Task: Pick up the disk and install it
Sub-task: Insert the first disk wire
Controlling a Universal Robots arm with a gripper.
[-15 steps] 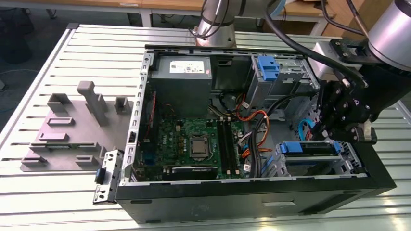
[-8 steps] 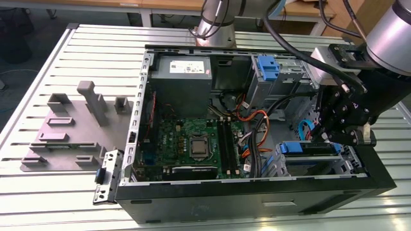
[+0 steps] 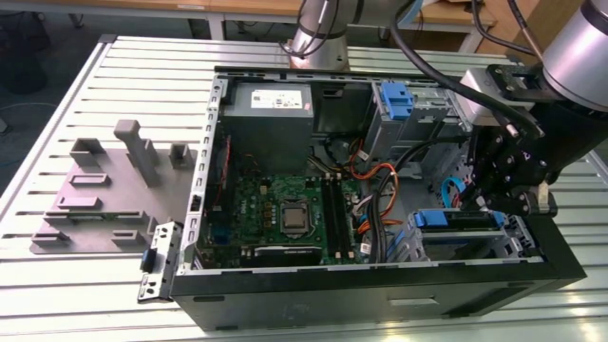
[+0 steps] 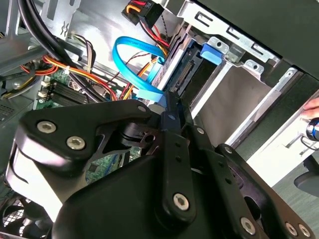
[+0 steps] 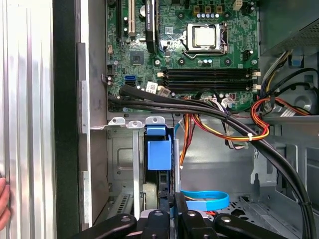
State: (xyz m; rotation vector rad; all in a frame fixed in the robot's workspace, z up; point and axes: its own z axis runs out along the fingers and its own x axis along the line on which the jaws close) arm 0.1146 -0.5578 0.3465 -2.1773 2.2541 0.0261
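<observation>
end effector [image 5: 167, 213] at the disk [image 5: 158, 154] in its bay [image 5: 122, 164], grip unclear, black cables [image 5: 189, 103] and blue cable [image 5: 207, 200] close beside

**Little Room to Spare**

Your gripper [image 3: 503, 203] hangs at the bay [image 5: 119, 169], where the disk [image 5: 159, 155] stands on edge between sheet-metal walls. Black cables [image 5: 199, 107] cross just beside the bay's mouth, and a blue cable [image 5: 204, 200] loops near the disk. You have open room over the motherboard [image 3: 285, 206] and on the slatted table [image 3: 142, 71], apart from a grey fixture [image 3: 95, 192].
</observation>
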